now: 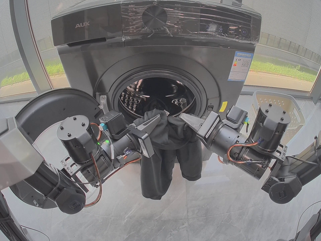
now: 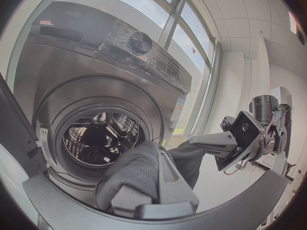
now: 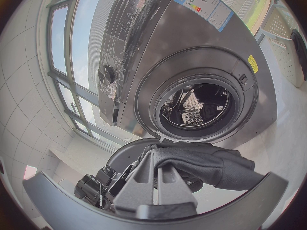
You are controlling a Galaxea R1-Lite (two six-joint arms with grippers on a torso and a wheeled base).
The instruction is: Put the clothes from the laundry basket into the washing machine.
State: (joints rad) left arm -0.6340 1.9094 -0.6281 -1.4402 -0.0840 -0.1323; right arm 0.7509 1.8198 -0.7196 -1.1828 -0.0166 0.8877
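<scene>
Pale glossy floor tiles [image 1: 200,215] and tall windows [image 1: 287,34] surround a dark grey metal front-loading washing machine [image 1: 83,64]. Its round door [image 1: 50,107] is swung open to the robot's left. Just before the drum opening [image 1: 153,96], a dark grey garment [image 1: 170,144] hangs between the two grippers. The left gripper [image 1: 152,121] pinches its upper left part and the right gripper [image 1: 187,119] its upper right, fingers pressed onto the cloth. A white perforated plastic laundry basket [image 1: 287,102] stands right of the machine.
</scene>
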